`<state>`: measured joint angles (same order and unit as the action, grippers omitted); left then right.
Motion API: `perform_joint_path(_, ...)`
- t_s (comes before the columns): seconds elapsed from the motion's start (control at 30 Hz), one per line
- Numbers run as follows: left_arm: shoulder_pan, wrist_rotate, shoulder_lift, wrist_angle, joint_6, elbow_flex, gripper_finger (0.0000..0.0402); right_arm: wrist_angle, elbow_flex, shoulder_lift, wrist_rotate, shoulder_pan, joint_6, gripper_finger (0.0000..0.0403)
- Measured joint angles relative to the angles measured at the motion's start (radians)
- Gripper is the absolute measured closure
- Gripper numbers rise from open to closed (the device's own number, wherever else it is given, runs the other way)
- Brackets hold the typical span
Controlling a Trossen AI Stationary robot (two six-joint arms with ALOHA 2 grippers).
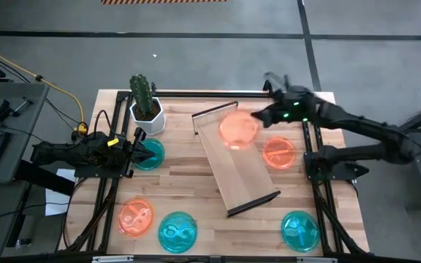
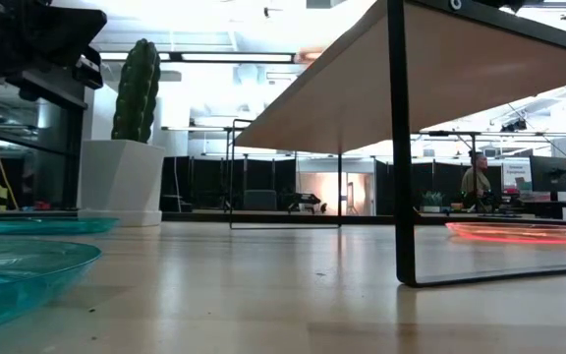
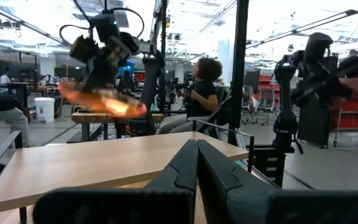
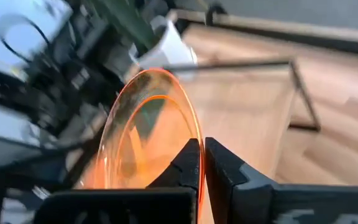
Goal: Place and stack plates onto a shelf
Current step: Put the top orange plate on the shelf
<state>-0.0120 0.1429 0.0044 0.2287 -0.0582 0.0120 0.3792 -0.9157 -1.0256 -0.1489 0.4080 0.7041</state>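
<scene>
Here, the right gripper (image 1: pixel 258 117) pinches the rim of a round translucent orange plastic plate (image 1: pixel 238 130), holding it above the far end of the long light-wood shelf (image 1: pixel 241 174) with dark end rails, which lies slantwise across the middle of the butcher-block desk (image 1: pixel 203 219). Its dark fingers (image 4: pixel 191 163) are clamped thin on the glossy rim. Another orange plate (image 1: pixel 279 153) lies near the desk's right edge, a third (image 1: pixel 135 218) near the front-left corner. Teal-blue plates sit along the front edge (image 1: pixel 177 231), at the front-right corner (image 1: pixel 299 229), and by the left edge (image 1: pixel 149 154), where the left gripper (image 1: pixel 131 152) rests, jaws closed and empty. A ribbed green cactus in an angular white pot (image 1: pixel 145 106) stands near the far-left corner.
</scene>
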Motion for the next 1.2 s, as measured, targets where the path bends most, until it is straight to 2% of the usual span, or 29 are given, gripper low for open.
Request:
perform_joint_path(0.23, 0.000, 0.000, 0.000, 0.000, 0.000, 0.000, 0.0402, -0.081, 0.000, -0.170, 0.049, -0.016, 0.079, 0.0403)
perform_joint_path(0.47, 0.000, 0.000, 0.000, 0.000, 0.000, 0.000, 0.0402, -0.145, 0.000, -0.269, 0.103, -0.025, 0.165, 0.0403)
perform_joint_path(0.77, 0.000, 0.000, 0.000, 0.000, 0.000, 0.000, 0.0401, -0.168, -0.001, -0.330, 0.113, -0.025, 0.239, 0.0403)
perform_joint_path(1.2, 0.000, 0.000, 0.000, 0.000, 0.000, 0.000, 0.0401, -0.128, -0.001, -0.337, 0.115, -0.024, 0.234, 0.0403)
